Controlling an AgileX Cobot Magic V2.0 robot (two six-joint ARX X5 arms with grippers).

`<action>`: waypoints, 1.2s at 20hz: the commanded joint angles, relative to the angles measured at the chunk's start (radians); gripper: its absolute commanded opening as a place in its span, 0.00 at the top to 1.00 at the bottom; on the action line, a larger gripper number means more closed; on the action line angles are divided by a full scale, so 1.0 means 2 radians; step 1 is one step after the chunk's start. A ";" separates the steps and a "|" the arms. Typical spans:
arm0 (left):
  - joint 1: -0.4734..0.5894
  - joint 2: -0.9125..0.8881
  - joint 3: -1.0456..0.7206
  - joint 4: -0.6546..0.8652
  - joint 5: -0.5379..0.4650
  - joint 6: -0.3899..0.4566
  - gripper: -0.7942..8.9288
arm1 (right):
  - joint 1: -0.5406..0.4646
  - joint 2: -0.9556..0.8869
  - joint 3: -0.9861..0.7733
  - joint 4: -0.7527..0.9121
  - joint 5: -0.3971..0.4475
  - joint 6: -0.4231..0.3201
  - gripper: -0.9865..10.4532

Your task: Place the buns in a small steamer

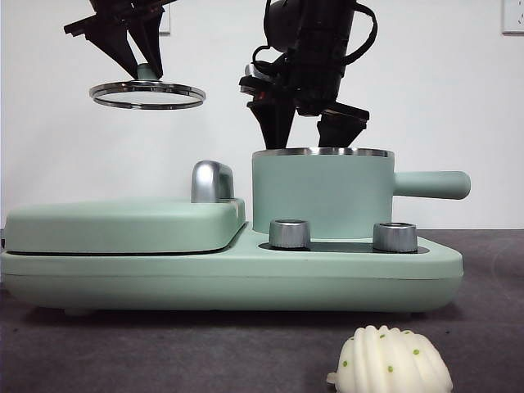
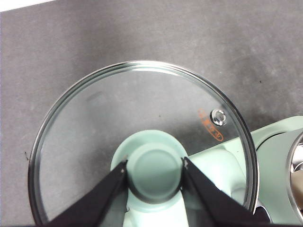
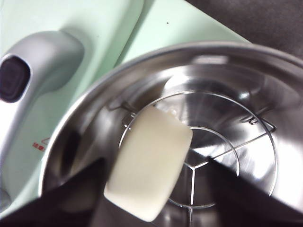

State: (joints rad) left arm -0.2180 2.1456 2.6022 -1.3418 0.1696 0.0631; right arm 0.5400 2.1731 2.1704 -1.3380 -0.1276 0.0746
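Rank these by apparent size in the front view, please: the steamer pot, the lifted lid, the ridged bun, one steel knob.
1. steamer pot
2. lid, seen edge-on
3. ridged bun, nearer the camera and partly cut off, so uncertain against the lid
4. steel knob

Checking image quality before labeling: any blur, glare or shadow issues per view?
Front view: sharp, evenly lit; the arms read as dark silhouettes against the white wall, and the ridged bun is cropped at the bottom edge. Left wrist view: crisp; the left claw grips the knob of the glass lid, little glare. Right wrist view: soft focus; the open right claw over the cream bun is blurred, with reflections inside the steamer.
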 commanded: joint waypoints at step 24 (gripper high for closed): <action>-0.003 -0.005 0.022 0.010 0.006 -0.008 0.83 | 0.091 -0.458 -0.269 -0.042 0.029 0.055 0.41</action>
State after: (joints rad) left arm -0.2203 2.1456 2.6022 -1.3422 0.1730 0.0559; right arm 0.7147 1.2434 1.6253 -1.3426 -0.0750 0.1635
